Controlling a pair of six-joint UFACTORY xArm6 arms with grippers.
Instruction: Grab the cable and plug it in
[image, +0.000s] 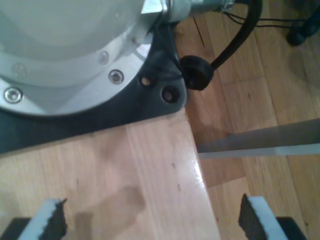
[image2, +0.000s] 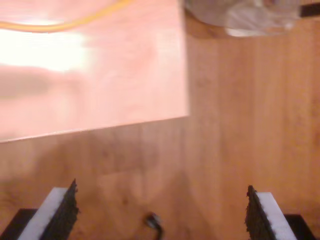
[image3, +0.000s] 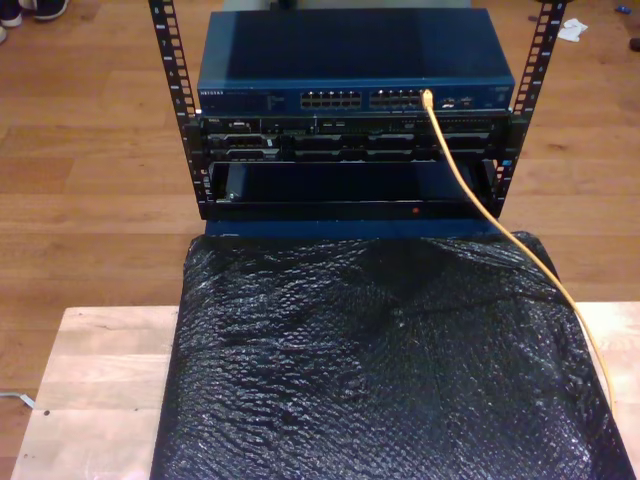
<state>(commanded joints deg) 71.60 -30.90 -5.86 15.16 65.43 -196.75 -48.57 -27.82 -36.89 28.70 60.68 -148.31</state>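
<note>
The yellow-orange cable (image3: 470, 190) has one end in a port (image3: 428, 97) on the front of the blue switch (image3: 350, 60). From there it runs down over the black sheet (image3: 380, 360) toward the exterior view's right edge. A blurred stretch of the cable (image2: 65, 22) also lies on a pale wooden tabletop (image2: 100, 80), far ahead of my second gripper (image2: 160, 215). That gripper is open over the wooden floor with nothing between its fingers. My first gripper (image: 152, 220) is open too, above a wooden table (image: 125, 170) near its edge, with nothing held.
The switch sits in a black rack (image3: 350, 150) standing on the wooden floor. A silver arm base on a black plate (image: 75, 60) is bolted to the table just ahead of my first gripper. A thick black cable (image: 235, 40) hangs beside the base.
</note>
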